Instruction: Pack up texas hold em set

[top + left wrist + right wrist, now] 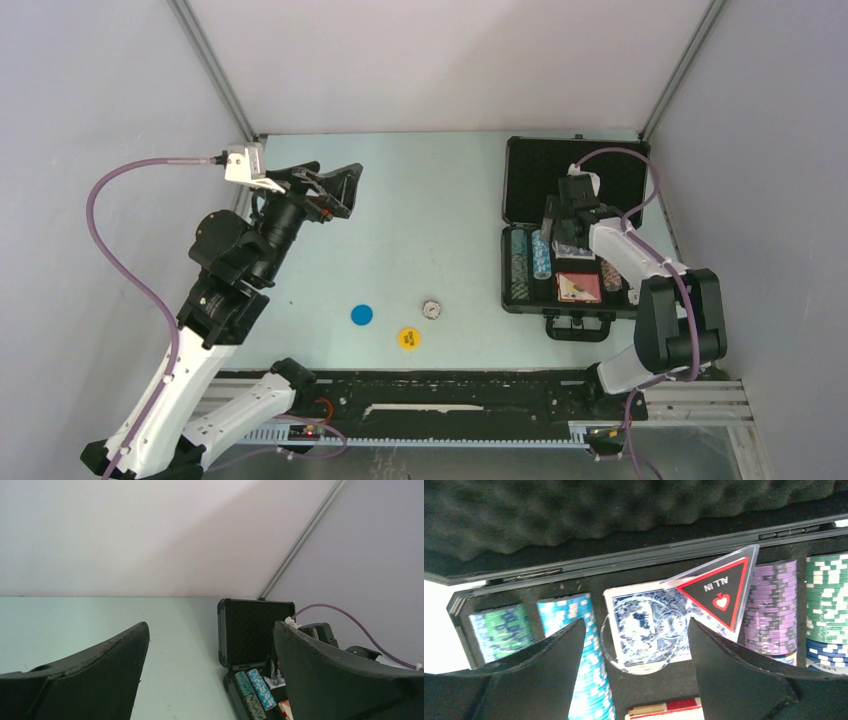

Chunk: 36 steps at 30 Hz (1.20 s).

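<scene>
- Hovering over the open case (528, 180) on the tabletop's (430, 220) right side, the right tool (636, 625) gapes empty above the blue deck (644, 620).
- Left tool (340, 172): raised, spread wide, empty.

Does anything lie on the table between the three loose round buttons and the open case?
Nothing visible does. Only bare table separates the blue button, yellow button and white button from the case.

Left arm (215, 300), right arm (672, 320): white links, black joint housings. Purple cable (160, 161) runs to each wrist. White camera block (243, 164) on left wrist. Pincer fingers (541, 675) matte black, wedge-shaped, edges scuffed.
</scene>
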### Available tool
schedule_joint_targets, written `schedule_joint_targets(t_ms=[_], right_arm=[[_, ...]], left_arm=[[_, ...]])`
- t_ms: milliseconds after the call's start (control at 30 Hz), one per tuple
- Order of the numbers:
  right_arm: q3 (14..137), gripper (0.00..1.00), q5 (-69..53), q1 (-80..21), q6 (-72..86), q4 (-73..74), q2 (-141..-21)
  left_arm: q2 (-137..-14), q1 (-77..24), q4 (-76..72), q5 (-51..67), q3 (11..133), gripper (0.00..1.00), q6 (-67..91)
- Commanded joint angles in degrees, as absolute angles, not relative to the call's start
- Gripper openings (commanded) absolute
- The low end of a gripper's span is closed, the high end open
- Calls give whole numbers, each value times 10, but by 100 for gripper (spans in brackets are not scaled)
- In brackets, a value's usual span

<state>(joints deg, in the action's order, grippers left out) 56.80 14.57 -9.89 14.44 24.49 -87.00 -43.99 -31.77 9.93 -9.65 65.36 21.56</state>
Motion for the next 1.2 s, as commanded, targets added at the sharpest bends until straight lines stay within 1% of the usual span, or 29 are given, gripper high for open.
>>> schedule_joint_targets(t_ms=[0, 133, 300, 433, 533, 633, 833, 900, 1033, 1067, 1167], right_arm=[[599, 84, 163, -128, 140, 271, -825], [603, 85, 163, -151, 147, 306, -766], [599, 85, 141, -150, 169, 339, -698], [582, 89, 91, -159, 187, 337, -646], [557, 93, 50, -187, 197, 324, -611], [545, 94, 29, -233, 207, 323, -601], [546, 99, 60, -363, 217, 343, -610], [546, 100, 62, -399, 231, 347, -619], [568, 100, 113, -496, 265, 374, -636], [578, 100, 121, -518, 271, 383, -643], [597, 100, 145, -572, 300, 405, -669]], left_arm=[[-437, -322, 83, -86, 643, 100, 221], [-434, -322, 82, -87, 642, 100, 221], [-429, -321, 81, -89, 642, 100, 221], [-430, -322, 81, -95, 642, 100, 212], [-433, -321, 83, -102, 643, 100, 204], [-435, -321, 88, -117, 645, 100, 192], [-442, -322, 91, -161, 643, 100, 155], [-455, -325, 99, -189, 647, 100, 139], [-482, -358, 188, -225, 697, 100, 110], [-480, -360, 221, -216, 706, 100, 119], [-440, -360, 283, -194, 679, 100, 170]])
